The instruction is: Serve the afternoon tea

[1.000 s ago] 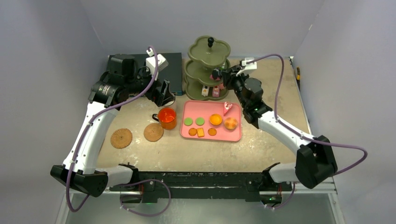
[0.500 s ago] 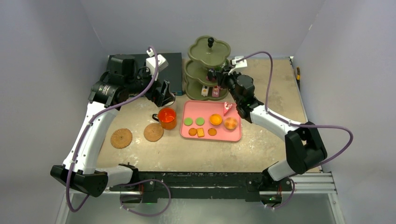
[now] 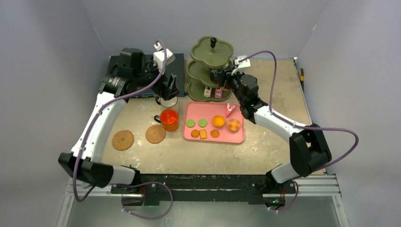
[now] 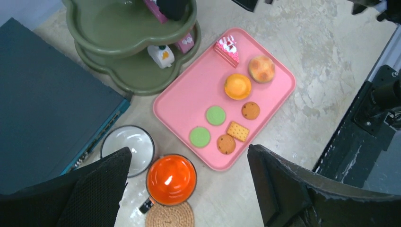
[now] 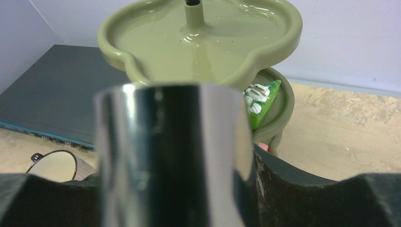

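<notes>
AFTERNOON TEA, MID-SERVICE: The spread is pictured across a mottled table (image 3: pixel 265 146). The left gripper (image 4: pixel 189 153) is held above it, its jaws spread wide with nothing between them. Beneath it, the white mug (image 4: pixel 127 149) is seen just beside the dark-blue box (image 4: pixel 42 94). The orange mug (image 4: pixel 171 178) is placed next to the white one, with a cork coaster (image 4: pixel 169 215) just beside it on the near side. A second cork coaster (image 3: pixel 123 140) is set further left, on its own.

On the pink tray (image 4: pixel 184 104), two green biscuits (image 4: pixel 215 115), an orange tart (image 4: pixel 238 86), a browned bun (image 4: pixel 261 69) and a pink cake slice (image 4: pixel 227 49) are laid out, along with three small brown biscuits.

The olive-green three-tier stand (image 3: pixel 201 54) is positioned at the far edge of the table. Two tiny cakes (image 3: pixel 208 92) are seen on its bottom tier and a green cake slice (image 5: pixel 257 101) on the middle one. The right gripper (image 3: pixel 218 75) is brought up against that middle tier. Between its fingers (image 5: pixel 321 198) a shiny cylinder (image 5: pixel 175 156) fills the gap; whether it is clamped or loose cannot be told.
</notes>
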Motion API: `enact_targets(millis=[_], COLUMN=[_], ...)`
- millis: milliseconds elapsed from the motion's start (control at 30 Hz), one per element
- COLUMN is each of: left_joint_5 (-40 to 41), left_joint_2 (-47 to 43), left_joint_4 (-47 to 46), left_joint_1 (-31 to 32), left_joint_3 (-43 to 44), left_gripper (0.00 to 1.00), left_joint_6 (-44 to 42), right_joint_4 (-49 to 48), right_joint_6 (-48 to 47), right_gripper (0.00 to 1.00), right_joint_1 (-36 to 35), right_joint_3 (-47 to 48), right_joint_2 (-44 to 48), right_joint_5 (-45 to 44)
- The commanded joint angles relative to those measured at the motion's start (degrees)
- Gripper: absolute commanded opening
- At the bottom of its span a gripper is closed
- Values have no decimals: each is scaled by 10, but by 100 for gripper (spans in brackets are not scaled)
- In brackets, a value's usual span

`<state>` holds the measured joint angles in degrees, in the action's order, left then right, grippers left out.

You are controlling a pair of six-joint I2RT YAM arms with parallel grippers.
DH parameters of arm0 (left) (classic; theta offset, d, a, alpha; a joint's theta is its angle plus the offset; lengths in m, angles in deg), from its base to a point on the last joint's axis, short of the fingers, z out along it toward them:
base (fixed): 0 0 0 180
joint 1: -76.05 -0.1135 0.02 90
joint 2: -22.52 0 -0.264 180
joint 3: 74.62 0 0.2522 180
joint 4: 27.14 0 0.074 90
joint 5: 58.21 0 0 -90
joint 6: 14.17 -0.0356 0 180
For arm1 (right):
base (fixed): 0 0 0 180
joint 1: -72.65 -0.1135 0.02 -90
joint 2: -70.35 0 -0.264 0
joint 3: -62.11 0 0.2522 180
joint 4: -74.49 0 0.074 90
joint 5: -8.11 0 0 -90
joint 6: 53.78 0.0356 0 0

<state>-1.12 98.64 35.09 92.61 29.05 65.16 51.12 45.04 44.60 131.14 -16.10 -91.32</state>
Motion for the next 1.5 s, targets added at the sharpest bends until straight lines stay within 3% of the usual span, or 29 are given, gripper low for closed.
enact_targets(millis=[0,367,700,1067,1467], left_joint_5=[-26,-103,-172,-206,-190], left_joint_2=[68,272,420,544,574], left_joint_4=[-74,-213,-403,-476,-544], left_joint_1=[-3,-2,14,33,46], left_joint_3=[61,246,332,438,418], left_gripper=[93,90,90,87,75], left_joint_6=[-5,31,102,140,158], right_joint_4=[-4,65,172,222,172], right_joint_6=[-7,31,76,94,110], right_gripper=[58,59,58,58,59], right_joint_1=[2,2,2,2,2], right_joint_3=[5,-77,-155,-218,-233], right_joint_2=[53,187,285,313,241], right_joint_5=[3,-29,-53,-59,-74])
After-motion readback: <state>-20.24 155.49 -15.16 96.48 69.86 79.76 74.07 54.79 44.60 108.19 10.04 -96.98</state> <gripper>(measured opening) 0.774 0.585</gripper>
